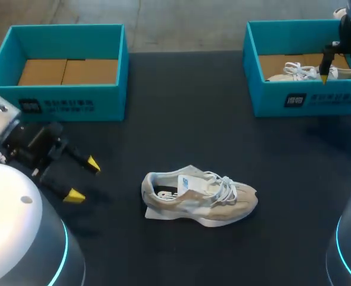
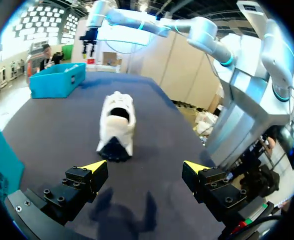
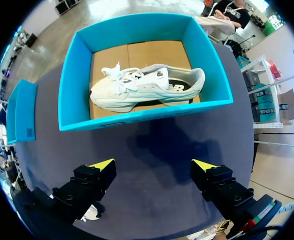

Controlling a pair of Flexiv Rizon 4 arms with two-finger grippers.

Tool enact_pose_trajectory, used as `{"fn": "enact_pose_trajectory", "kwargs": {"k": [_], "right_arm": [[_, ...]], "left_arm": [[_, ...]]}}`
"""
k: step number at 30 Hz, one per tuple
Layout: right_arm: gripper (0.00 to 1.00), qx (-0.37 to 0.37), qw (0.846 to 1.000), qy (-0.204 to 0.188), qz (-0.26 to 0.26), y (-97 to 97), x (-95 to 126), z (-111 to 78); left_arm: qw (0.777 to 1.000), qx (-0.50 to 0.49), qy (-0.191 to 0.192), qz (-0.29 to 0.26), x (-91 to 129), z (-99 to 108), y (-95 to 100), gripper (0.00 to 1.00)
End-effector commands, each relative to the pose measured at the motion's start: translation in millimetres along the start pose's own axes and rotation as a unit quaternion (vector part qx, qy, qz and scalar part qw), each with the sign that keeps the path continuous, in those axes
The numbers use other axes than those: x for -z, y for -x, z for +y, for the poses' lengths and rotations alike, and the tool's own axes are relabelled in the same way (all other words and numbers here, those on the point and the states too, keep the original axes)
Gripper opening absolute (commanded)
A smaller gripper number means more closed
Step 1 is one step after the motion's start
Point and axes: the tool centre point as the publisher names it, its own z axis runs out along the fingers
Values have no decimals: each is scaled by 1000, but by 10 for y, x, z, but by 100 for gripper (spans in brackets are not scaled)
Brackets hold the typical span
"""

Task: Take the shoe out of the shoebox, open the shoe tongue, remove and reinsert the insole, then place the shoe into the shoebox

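The table (image 1: 181, 101) is the only furniture to tell of: a flat top with a dark, near-black matte surface that has a faint bluish-purple tone. Light falls on the table from above, leaving soft, blurred shadows on its surface. The table's far edge runs straight.

Table (image 1: 187, 101): bare lane btw far-left box (image 1: 109, 102) and far-right box (image 1: 330, 104). Shoe (image 1: 199, 193) mid-near, open surface all round, incl. toward left gripper (image 1: 83, 179). Walls of far-right box ring 2nd shoe (image 3: 147, 90); top open.
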Motion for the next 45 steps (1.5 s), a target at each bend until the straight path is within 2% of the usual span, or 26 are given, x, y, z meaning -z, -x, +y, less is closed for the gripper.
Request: {"fn": "enact_pose_trajectory", "kwargs": {"k": [1, 3, 9, 14, 25, 39, 40, 45], "right_arm": [[100, 0, 1000, 1, 0, 1, -3, -8], [100, 0, 1000, 1, 0, 1, -3, -8], [100, 0, 1000, 1, 0, 1, -3, -8], [100, 0, 1000, 1, 0, 1, -3, -8], [100, 0, 1000, 1, 0, 1, -3, -8], [100, 0, 1000, 1, 0, 1, -3, -8], [100, 0, 1000, 1, 0, 1, -3, -8], [100, 0, 1000, 1, 0, 1, -3, -8]], "left_arm": [[999, -16, -33, 25, -50, 234, 117, 100], [997, -23, -64, 35, -61, 331, 157, 100], [993, -25, -108, 30, -147, 535, 300, 100], [991, -39, -128, 32, -233, 574, 302, 100], [978, -32, -206, 18, -301, 639, 306, 100], [978, -32, -206, 18, -301, 639, 306, 100], [976, -38, -213, 28, -314, 639, 311, 100], [973, -36, -229, 5, -390, 652, 344, 100]]}}
